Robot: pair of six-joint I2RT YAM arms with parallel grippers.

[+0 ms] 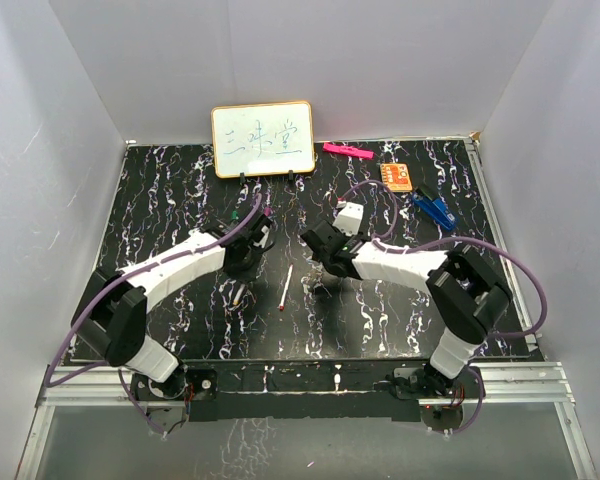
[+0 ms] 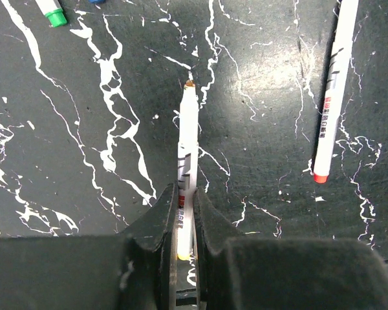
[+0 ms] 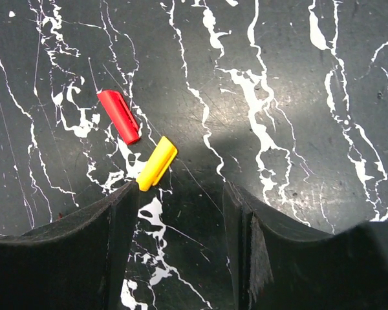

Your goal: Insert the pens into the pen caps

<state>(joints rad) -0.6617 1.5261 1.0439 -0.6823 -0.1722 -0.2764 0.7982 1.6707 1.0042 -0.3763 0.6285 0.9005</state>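
In the left wrist view my left gripper (image 2: pixel 184 194) is shut on a white pen (image 2: pixel 188 142) with a yellow rear end; its bare tip points away over the black marbled table. A second white pen (image 2: pixel 333 90) with a red end lies to the right and also shows in the top view (image 1: pixel 285 289). A green-ended pen (image 2: pixel 51 12) lies at the far left. In the right wrist view my right gripper (image 3: pixel 181 190) is open and empty. A yellow cap (image 3: pixel 157 163) lies at its left fingertip, a red cap (image 3: pixel 119 116) just beyond. Both grippers (image 1: pixel 244 272) (image 1: pixel 318 258) hang mid-table.
A small whiteboard (image 1: pixel 263 140) stands at the back. A pink bar (image 1: pixel 347 151), an orange board (image 1: pixel 396 177) and a blue clip (image 1: pixel 435 208) lie at the back right. White walls close in the table on three sides.
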